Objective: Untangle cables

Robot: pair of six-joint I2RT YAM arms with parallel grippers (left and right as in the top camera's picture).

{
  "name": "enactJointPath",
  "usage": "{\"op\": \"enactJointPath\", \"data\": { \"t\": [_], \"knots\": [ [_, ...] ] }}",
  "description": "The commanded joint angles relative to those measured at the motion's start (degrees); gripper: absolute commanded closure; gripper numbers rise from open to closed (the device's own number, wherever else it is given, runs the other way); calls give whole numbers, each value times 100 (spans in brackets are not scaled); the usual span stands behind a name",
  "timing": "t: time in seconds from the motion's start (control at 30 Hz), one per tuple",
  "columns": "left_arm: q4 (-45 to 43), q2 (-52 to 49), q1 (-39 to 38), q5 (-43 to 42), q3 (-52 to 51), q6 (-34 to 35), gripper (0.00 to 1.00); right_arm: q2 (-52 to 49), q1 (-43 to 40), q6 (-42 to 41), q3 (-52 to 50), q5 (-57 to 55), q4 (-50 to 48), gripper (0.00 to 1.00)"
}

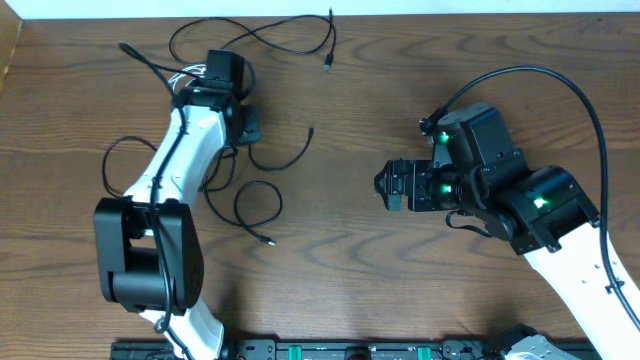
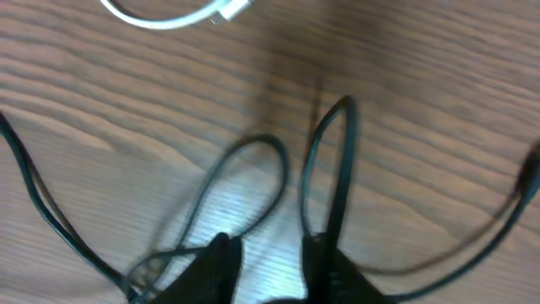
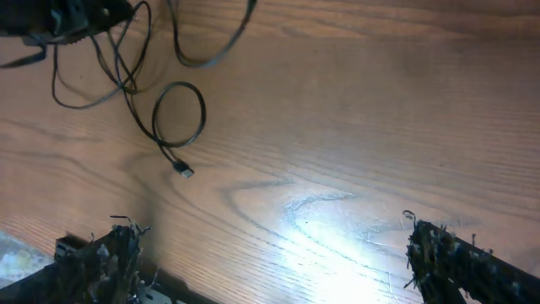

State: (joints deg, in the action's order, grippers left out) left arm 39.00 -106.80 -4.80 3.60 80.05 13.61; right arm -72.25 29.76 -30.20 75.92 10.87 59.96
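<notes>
Several thin black cables [image 1: 258, 186] lie tangled at the table's left around my left arm. One long one [image 1: 290, 42] loops toward the far edge. A short white cable [image 1: 190, 72] shows beside the left wrist and in the left wrist view [image 2: 169, 19]. My left gripper [image 1: 247, 125] is low over the tangle. Its fingers [image 2: 270, 262] are nearly closed, with two black cable loops [image 2: 261, 139] just ahead; one loop [image 2: 346, 110] runs down along the right finger. My right gripper [image 1: 385, 187] is open and empty [image 3: 283, 262] over bare wood, right of the cables.
A black loop with a plug end [image 3: 183, 171] lies at the near right of the tangle [image 1: 268, 241]. Thick black arm cables [image 1: 560, 80] arc over the right side. A rail [image 1: 340, 350] runs along the table's front edge.
</notes>
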Motion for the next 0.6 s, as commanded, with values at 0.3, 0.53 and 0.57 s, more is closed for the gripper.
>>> {"op": "enactJointPath", "data": {
  "t": [0.3, 0.53, 0.57],
  "knots": [
    [-319, -83, 629, -286, -26, 302, 78, -369, 33, -44, 13, 22, -35, 1],
    [-173, 136, 649, -1215, 92, 70, 76, -466, 33, -42, 13, 20, -35, 1],
    [-118, 210, 649, -1379, 92, -31, 74, -466, 33, -42, 13, 20, -35, 1]
  ]
}}
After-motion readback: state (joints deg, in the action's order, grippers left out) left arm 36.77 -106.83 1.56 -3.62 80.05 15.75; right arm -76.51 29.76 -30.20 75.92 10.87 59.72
